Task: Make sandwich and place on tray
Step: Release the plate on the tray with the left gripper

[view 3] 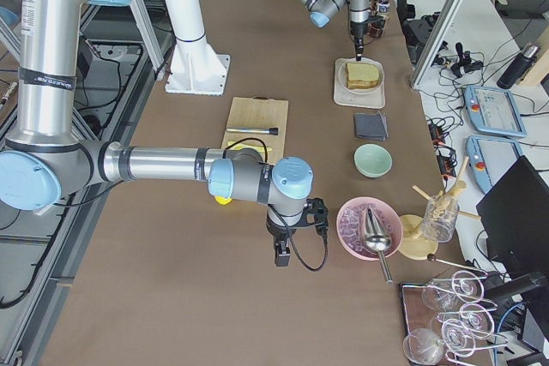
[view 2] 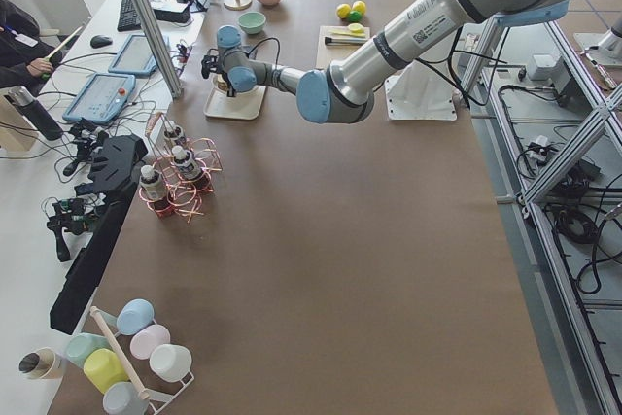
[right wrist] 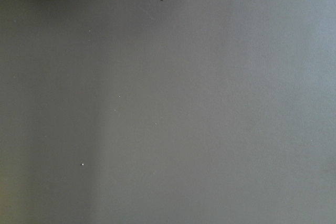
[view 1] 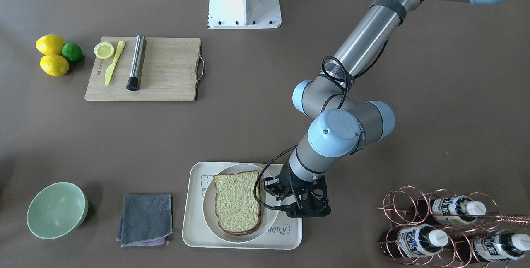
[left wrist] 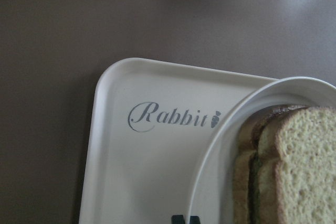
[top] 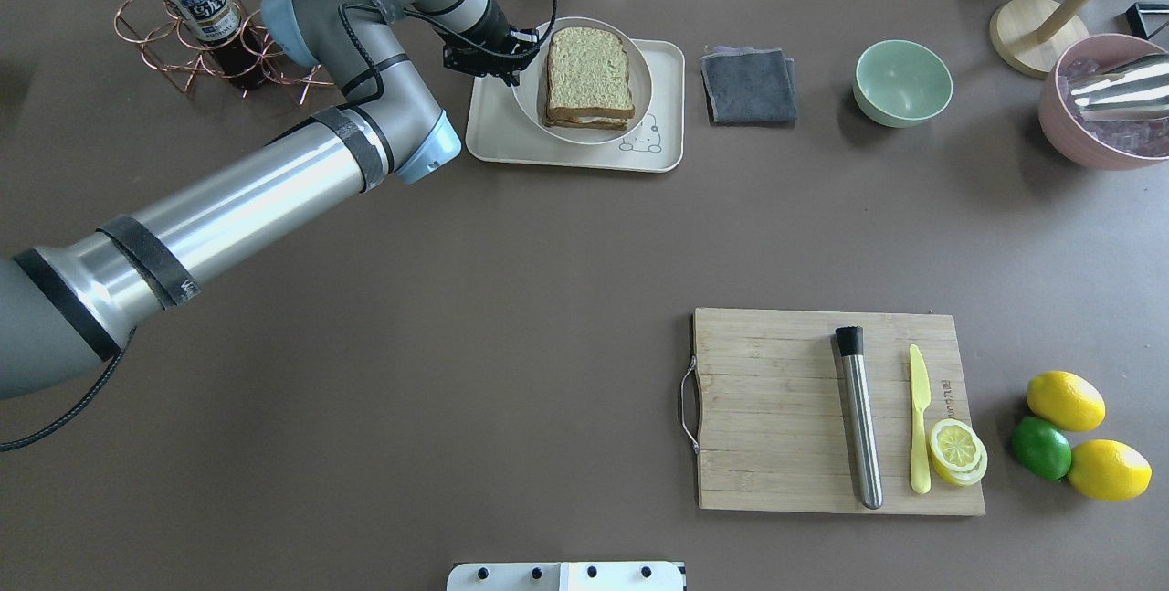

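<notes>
The sandwich (view 1: pixel 237 201), speckled tan bread with a dark crust, lies on a round white plate (view 1: pixel 271 215) that is held just above the cream tray (view 1: pixel 193 219). It also shows in the overhead view (top: pixel 589 70); the egg is hidden between the slices. My left gripper (view 1: pixel 276 190) hovers over the tray's "Rabbit" end at the plate's rim. In the left wrist view its fingertips (left wrist: pixel 178 218) stand close together, shut on the plate's rim, holding it. My right gripper (view 3: pixel 281 256) shows only in the exterior right view, low over bare table; I cannot tell its state.
A wooden cutting board (top: pixel 776 408) carries a steel muddler (top: pixel 860 417), a yellow knife (top: pixel 919 417) and lemon slices (top: pixel 957 450). Lemons and a lime (top: pixel 1041 447) lie beside it. A grey cloth (top: pixel 749 84), green bowl (top: pixel 902 81), pink bowl (top: pixel 1105 107) and bottle rack (top: pixel 201 15) line the far edge.
</notes>
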